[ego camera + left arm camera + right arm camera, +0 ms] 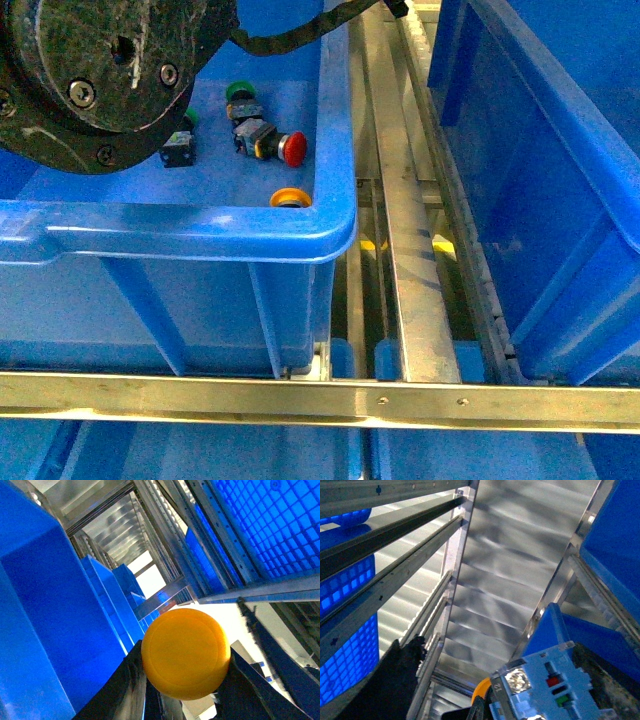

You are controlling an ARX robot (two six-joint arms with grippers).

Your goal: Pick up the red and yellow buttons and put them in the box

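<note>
Left gripper point(186, 687) jaws clasp a smooth, round-domed yellow button point(185, 652)

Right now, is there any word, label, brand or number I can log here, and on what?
No text reads anywhere.
Yellow button's grey body, right wrist view: red and green marks, no characters.
Pale patch on a dark switch body in the blue bin: too small to read.

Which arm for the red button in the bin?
Left, likely: left arm hangs over the bin near the red button; right arm unseen in front view. Left jaws hold a yellow button, though.
</note>
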